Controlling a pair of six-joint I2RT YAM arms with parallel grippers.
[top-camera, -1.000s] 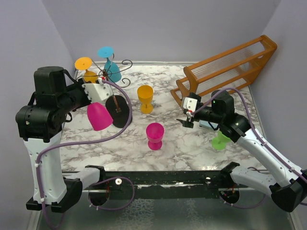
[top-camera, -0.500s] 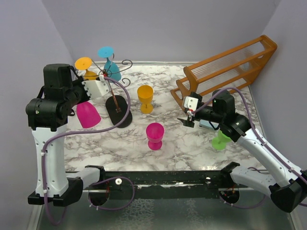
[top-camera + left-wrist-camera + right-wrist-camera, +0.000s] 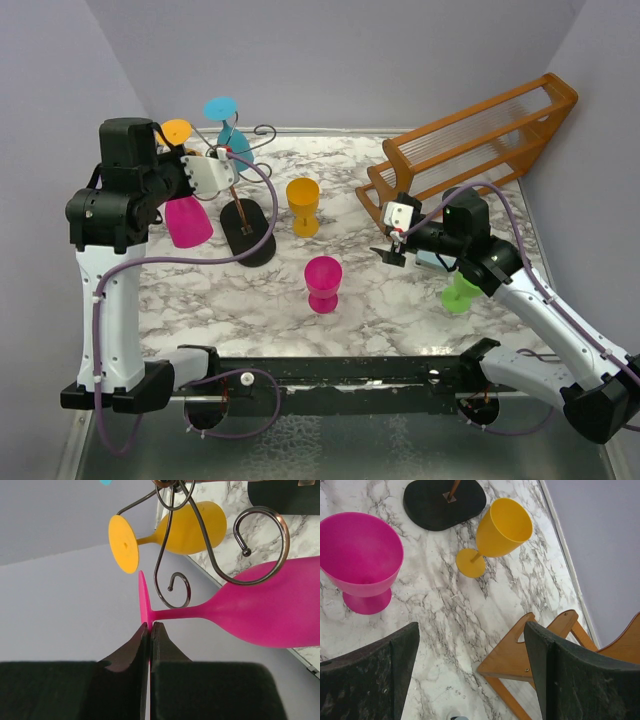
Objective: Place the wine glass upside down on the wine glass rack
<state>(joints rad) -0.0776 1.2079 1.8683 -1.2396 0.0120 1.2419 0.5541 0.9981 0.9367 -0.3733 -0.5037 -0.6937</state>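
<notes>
left fingers (image 3: 131,652) clenched on the foot rim of magenta wine glass (image 3: 270,605) | glass in the air, bowl down, stem just beside a curled hook of wine glass rack (image 3: 246,234), seating unclear | yellow glass (image 3: 190,527) hangs on that rack | right fingers (image 3: 370,675) spread wide above tabletop (image 3: 440,610), grasping nothing

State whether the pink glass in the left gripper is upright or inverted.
Inverted, tilted: the left gripper pinches the foot of the pink glass; from above, its bowl hangs lower, beside the wine glass rack.
</notes>
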